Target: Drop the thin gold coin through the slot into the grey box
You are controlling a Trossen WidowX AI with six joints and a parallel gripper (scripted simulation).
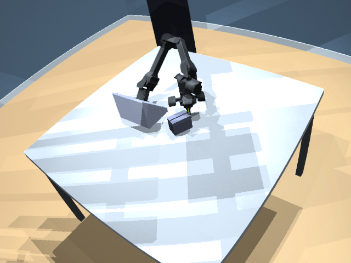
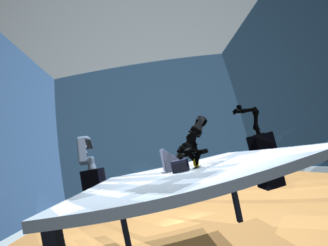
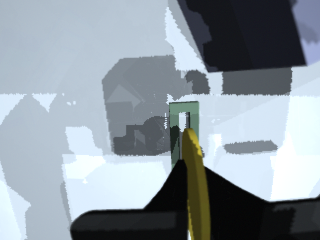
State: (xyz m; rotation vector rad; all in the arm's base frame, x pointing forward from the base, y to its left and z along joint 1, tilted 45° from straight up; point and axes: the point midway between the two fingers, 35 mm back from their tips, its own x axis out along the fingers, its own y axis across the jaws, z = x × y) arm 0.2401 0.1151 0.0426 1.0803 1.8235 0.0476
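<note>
The gold coin (image 1: pixel 188 110) (image 2: pixel 196 162) (image 3: pixel 198 190) stands on edge, and my gripper (image 1: pixel 188 109) (image 2: pixel 196 161) (image 3: pixel 185 165) is shut on it, one dark finger against each face. The dark-green holder (image 3: pixel 184 106) lies directly below on the table. The coin's lower edge is at the holder in the exterior view; whether it is clear of the groove I cannot tell. The far end of the groove shows uncovered in the wrist view. The closed grey box (image 1: pixel 182 125) (image 2: pixel 180 166) (image 3: pixel 250 35) stands close beside the holder. Its lid slot shows as a dark line in the top view.
A grey wedge-shaped block (image 1: pixel 130 110) (image 2: pixel 166 162) stands beside the box, in front of the arm's base. Farther off in the exterior view are a white arm (image 2: pixel 82 150) and another black arm (image 2: pixel 255 119), each on a dark pedestal.
</note>
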